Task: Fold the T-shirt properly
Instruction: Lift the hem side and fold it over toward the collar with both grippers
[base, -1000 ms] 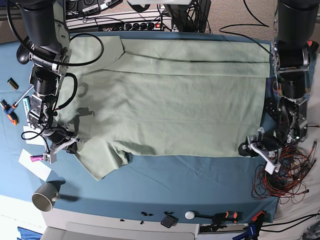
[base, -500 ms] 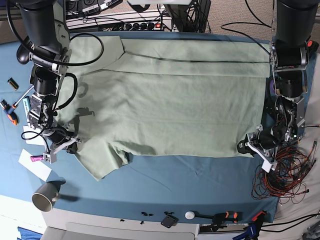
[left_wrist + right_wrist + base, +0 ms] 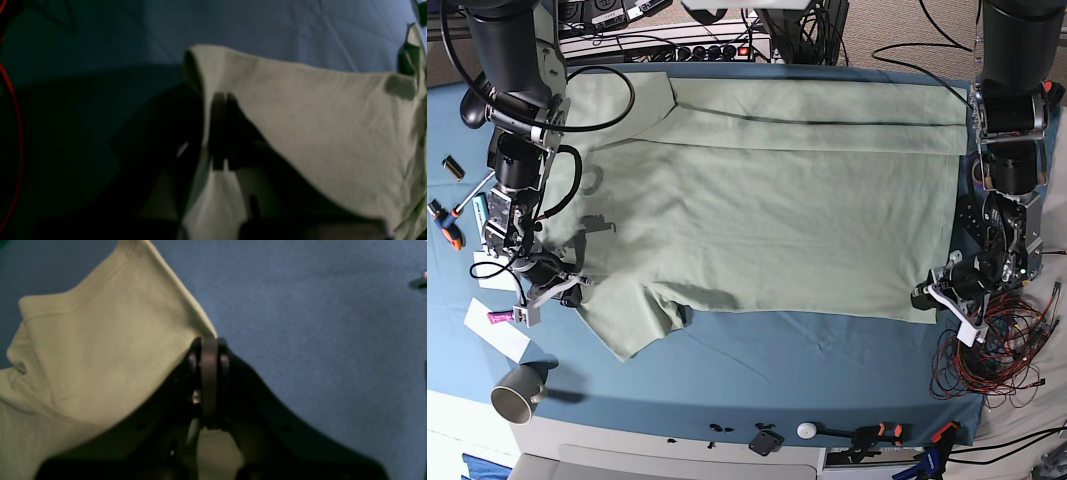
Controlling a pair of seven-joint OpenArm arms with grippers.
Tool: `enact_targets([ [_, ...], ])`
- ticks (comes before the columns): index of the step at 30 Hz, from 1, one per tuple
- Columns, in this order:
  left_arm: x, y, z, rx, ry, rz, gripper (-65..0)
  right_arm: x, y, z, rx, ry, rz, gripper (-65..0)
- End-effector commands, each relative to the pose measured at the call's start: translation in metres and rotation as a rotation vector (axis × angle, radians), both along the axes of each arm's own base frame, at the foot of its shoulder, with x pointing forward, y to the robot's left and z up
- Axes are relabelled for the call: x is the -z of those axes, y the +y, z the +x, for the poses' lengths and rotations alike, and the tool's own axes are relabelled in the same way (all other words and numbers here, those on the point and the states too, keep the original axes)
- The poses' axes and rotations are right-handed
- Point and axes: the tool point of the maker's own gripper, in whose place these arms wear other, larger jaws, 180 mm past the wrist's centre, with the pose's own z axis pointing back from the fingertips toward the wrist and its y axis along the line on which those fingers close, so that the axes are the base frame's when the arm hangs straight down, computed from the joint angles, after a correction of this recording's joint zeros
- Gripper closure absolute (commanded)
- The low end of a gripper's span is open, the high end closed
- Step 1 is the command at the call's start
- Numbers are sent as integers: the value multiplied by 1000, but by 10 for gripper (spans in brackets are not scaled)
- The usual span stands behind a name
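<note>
On the teal cloth [image 3: 757, 350]: one T-shirt [image 3: 767, 210], pale green, spread flat across most of the cloth, one sleeve jutting toward the near edge at the base view's left.

Arms: two. Right gripper [image 3: 555, 290], at the base view's left, sits at the sleeve edge. Left gripper [image 3: 935, 296], at the base view's right, sits at the shirt's near corner.

Right wrist view: right gripper [image 3: 209, 350] has its jaws pressed together on the sleeve hem, the T-shirt [image 3: 100, 350] rising in a stitched fold to the left and bare cloth [image 3: 317, 340] to the right. Base view shows this pinch too.

Left wrist view: dim and blurred; left gripper [image 3: 222, 100] appears closed on a raised fold of the T-shirt [image 3: 317, 126], with fabric draped over and beside the fingers; cloth [image 3: 233, 23] lies beyond. One red wire [image 3: 16, 140] curves at the left edge.

Base view only, off the shirt:
- one mug [image 3: 517, 392], on its side at the near left corner
- one screwdriver [image 3: 445, 222], orange-handled, far left
- two paper slips [image 3: 495, 328] near the right gripper
- one tangle of red and black wires [image 3: 987, 350] beside the left gripper
- one power strip [image 3: 697, 48] behind the cloth
- one white knob [image 3: 806, 431] on the front rail
</note>
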Motion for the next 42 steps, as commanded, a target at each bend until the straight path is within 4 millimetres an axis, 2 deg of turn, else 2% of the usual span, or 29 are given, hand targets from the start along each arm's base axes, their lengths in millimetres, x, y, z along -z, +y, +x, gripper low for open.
enact_targets([
  [1, -28, 4, 17, 3, -90, -10, 0, 13, 2, -11, -35, 88, -32, 0],
  [7, -31, -2, 16, 48, -115, -17, 0, 2, 14, -10, -126, 49, -29, 0],
  [10, -32, -1, 15, 57, -120, -18, 0, -12, 13, -11, -143, 31, -47, 0],
  [16, -47, -5, 6, 132, -141, -93, 0, -40, 14, -19, -180, -8, -108, 0],
  [25, -57, 18, -10, 176, -101, -116, 0, -67, 27, -35, -241, -67, -152, 0],
  [30, -64, 19, -24, 211, -56, -192, 0, -82, 41, -50, -287, -91, -169, 0],
  [38, -69, 15, -47, 263, -9, -309, 0, -82, 54, -87, -349, -78, -239, 0],
  [42, -59, 14, -64, 285, 41, -337, 0, -78, 53, -102, -353, -68, -255, 0],
])
